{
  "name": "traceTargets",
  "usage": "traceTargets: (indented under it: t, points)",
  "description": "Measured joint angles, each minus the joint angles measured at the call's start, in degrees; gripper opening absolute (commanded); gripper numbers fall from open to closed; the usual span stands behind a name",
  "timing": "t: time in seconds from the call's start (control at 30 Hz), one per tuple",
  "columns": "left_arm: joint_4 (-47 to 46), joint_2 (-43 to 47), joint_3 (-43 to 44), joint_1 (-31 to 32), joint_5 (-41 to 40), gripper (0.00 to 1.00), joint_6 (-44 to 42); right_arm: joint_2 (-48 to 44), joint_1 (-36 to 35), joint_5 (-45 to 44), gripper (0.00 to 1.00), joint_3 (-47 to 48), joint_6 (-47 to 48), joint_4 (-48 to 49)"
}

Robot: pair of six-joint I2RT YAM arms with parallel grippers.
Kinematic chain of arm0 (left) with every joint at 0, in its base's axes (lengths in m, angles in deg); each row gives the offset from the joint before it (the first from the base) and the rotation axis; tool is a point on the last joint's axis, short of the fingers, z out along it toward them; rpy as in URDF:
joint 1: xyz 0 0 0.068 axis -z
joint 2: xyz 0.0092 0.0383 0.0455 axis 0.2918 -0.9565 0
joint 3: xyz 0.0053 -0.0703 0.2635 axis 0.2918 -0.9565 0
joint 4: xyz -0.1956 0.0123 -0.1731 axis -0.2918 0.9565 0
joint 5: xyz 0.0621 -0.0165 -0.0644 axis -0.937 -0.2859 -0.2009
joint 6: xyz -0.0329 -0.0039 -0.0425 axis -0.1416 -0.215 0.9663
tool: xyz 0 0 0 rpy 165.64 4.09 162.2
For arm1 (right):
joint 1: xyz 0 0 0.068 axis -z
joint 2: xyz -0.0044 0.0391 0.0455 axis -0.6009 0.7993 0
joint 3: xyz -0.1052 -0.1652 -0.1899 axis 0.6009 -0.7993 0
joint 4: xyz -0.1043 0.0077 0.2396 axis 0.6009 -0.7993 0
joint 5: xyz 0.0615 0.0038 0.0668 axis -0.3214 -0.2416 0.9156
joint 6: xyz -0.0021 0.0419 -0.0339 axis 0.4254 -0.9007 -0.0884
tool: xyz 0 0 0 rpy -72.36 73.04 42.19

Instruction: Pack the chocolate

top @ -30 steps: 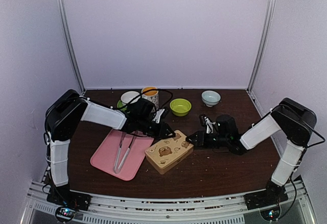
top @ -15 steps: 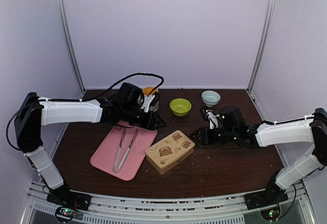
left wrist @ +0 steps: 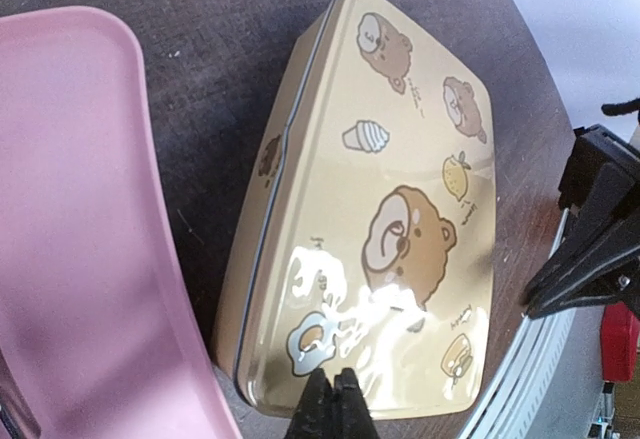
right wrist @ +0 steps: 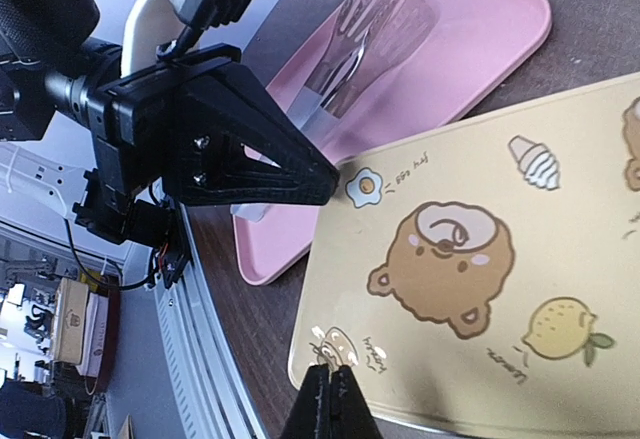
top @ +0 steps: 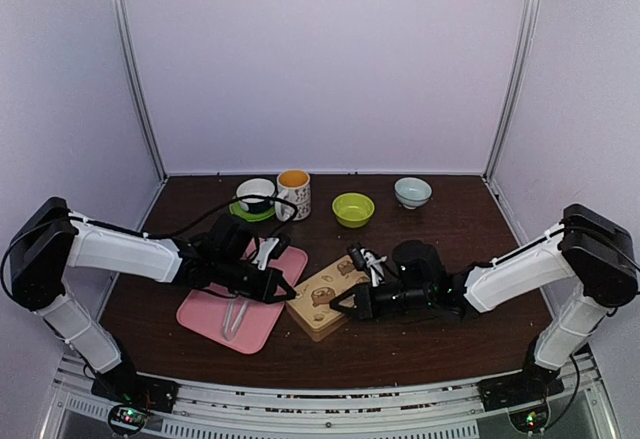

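Note:
The bear-printed tin [top: 322,292] lies shut on the table, its lid filling the left wrist view [left wrist: 390,229] and the right wrist view [right wrist: 500,259]. No chocolate shows in any view. My left gripper [top: 287,288] is shut and empty, its tips [left wrist: 335,399] at the tin's left corner by the fried-egg print. My right gripper [top: 337,304] is shut and empty, its tips [right wrist: 332,389] at the tin's near edge. The two grippers face each other across that corner; the left gripper [right wrist: 240,159] shows in the right wrist view. I cannot tell if either touches the lid.
A pink tray [top: 205,311] with the long tongs [top: 238,315] lies left of the tin. At the back stand a white cup on a green saucer [top: 255,195], a printed mug [top: 293,191], a green bowl [top: 353,209] and a pale blue bowl [top: 412,191].
Both arms have swung forward from further back. The left gripper came from just behind the tin to the tin's left corner, and the right gripper came in from the right to the tin's near edge.

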Motion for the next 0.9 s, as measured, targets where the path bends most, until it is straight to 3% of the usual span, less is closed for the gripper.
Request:
traceTargets:
  t: [0.33, 0.6, 0.9]
  points:
    - [-4.5, 0.0, -2.7, 0.0, -0.9, 0.0, 1.7, 3.8, -1.4, 1.9, 0.0, 6.7, -0.6, 2.1]
    - [-3.2, 4.1, -1.5, 0.7, -2.2, 0.0, 1.7, 12.3, -1.4, 3.5, 0.0, 3.2, -0.5, 9.2]
    - [-13.7, -3.7, -4.0, 1.4, -1.5, 0.0, 4.7, 6.3, -1.6, 3.6, 0.0, 3.3, 1.1, 4.0]
